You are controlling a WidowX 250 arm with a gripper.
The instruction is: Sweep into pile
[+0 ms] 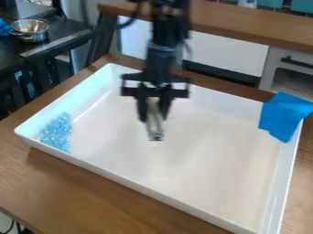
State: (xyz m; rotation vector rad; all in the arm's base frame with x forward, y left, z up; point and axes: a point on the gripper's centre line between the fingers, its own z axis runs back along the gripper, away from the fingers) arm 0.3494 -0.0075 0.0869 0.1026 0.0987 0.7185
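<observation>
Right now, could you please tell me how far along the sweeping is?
Gathering looks largely done: the light-blue beads lie together in one patch at the white tray's end, on the picture's left. In hand, the claw holds a pale, slim tool above the tray's middle, away from the beads. Perhaps left: drawing that loose patch into a tighter pile.

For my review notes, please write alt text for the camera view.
Black robot gripper holding a pale object over a white tray; blue beads lie at the picture's left, and a blue sheet drapes the right corner.
</observation>
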